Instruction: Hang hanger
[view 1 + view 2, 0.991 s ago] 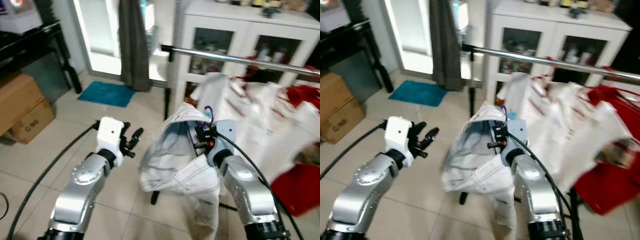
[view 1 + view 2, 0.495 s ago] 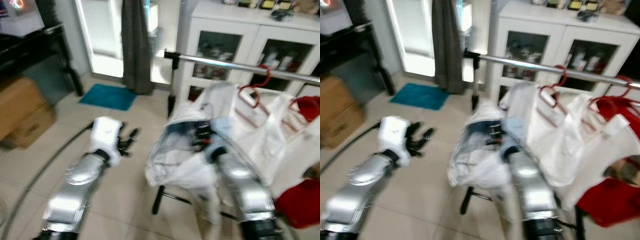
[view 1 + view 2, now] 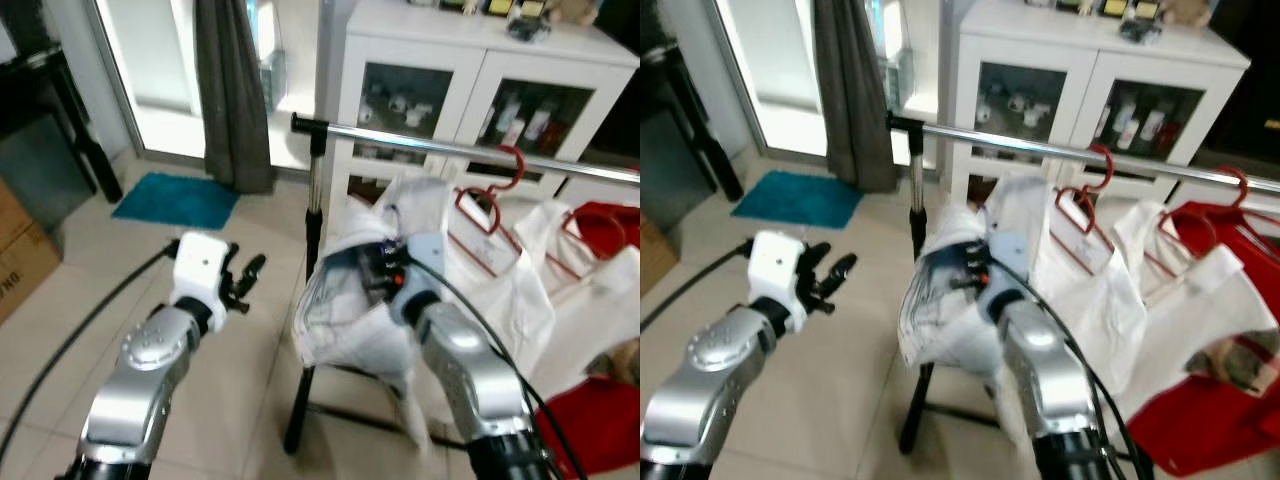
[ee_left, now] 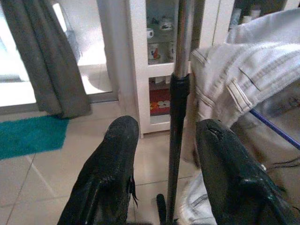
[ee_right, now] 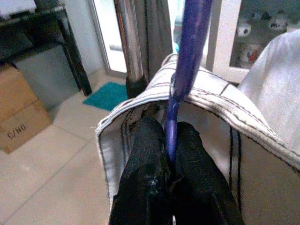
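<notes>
Tiled floor (image 3: pixel 60 330), white cabinet (image 3: pixel 470 80) behind chrome rail (image 3: pixel 420 142). Right gripper (image 5: pixel 169 154) clamped on purple hanger (image 5: pixel 187 56); garment (image 3: pixel 350 310) hid its frame. Left gripper (image 4: pixel 164 178) spread, empty.

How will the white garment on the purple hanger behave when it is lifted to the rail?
The white garment will probably hang floppy, since it droops in folds below the right claw. The thin purple hanger looks stiff, so it may swing.
</notes>
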Tool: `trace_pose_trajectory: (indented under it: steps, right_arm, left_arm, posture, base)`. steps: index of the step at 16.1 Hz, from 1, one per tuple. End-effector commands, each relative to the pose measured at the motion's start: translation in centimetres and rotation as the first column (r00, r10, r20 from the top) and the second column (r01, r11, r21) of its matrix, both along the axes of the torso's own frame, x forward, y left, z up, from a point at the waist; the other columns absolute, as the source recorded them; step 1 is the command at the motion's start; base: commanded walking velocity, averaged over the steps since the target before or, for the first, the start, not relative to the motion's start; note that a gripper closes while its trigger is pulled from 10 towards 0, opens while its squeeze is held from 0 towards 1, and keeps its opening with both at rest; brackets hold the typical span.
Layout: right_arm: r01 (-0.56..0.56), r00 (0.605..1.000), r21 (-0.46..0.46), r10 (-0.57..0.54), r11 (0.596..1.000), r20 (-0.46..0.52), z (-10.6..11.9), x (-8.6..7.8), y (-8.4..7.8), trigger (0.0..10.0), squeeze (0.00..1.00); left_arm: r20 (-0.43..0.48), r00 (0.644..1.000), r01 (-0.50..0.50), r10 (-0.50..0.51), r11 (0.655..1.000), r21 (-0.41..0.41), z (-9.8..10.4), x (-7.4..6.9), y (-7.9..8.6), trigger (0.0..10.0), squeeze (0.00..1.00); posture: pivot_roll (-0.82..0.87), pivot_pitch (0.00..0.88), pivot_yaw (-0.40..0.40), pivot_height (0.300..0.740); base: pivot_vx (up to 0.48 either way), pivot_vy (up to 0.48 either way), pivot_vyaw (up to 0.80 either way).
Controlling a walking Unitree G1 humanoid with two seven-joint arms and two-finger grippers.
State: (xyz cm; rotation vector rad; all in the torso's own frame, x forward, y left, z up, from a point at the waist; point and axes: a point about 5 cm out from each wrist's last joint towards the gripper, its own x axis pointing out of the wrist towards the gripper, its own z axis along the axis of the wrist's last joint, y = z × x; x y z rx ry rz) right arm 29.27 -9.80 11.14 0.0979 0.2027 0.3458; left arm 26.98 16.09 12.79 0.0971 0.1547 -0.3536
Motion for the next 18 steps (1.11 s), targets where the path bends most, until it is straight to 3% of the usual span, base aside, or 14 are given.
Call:
trace_pose_trajectory:
  steps: [1, 9, 11, 14, 18]
  right_arm:
    - [0.044, 0.994, 0.008, -0.045, 0.999, 0.1, 1.8, 0.5, -1.2, 10.0, 0.0]
    - [0.093, 0.969, 0.067, -0.106, 0.993, 0.223, 4.2, 0.9, -1.6, 10.0, 0.0]
    - [0.093, 0.963, 0.085, -0.112, 0.992, 0.246, 5.1, 1.4, -1.3, 10.0, 0.0]
    - [0.067, 0.959, 0.067, -0.083, 0.996, 0.271, 5.9, 2.2, -0.5, 10.0, 0.0]
    - [0.059, 0.963, 0.036, -0.066, 0.998, 0.26, 6.5, 3.7, 0.3, 10.0, 0.0]
  left_arm:
    - [0.025, 0.999, 0.037, -0.037, 0.999, -0.006, 0.5, 0.2, -1.0, 10.0, 0.0]
    - [0.026, 0.997, 0.067, -0.067, 0.998, -0.009, 0.6, 0.1, -1.3, 10.0, 0.0]
    - [0.039, 0.983, 0.18, -0.178, 0.983, -0.043, 1.0, -0.4, -2.1, 10.0, 0.0]
    - [0.037, 0.941, 0.338, -0.337, 0.941, -0.026, 1.2, -1.2, -3.1, 10.0, 0.0]
    - [0.026, 0.925, 0.379, -0.379, 0.925, -0.004, 1.3, -1.4, -3.3, 10.0, 0.0]
  posture:
    - [-0.06, 0.0, -0.009, 0.74]
    - [-0.06, 0.0, -0.011, 0.74]
    - [-0.06, 0.0, -0.012, 0.74]
    - [-0.06, 0.0, -0.015, 0.74]
    - [-0.05, 0.0, -0.018, 0.74]
  base:
    - [0.356, 0.0, 0.0]
    - [0.354, 0.0, 0.0]
    - [0.0, 0.0, 0.0]
    - [0.0, 0.0, 0.0]
    - [0.0, 0.0, 0.0]
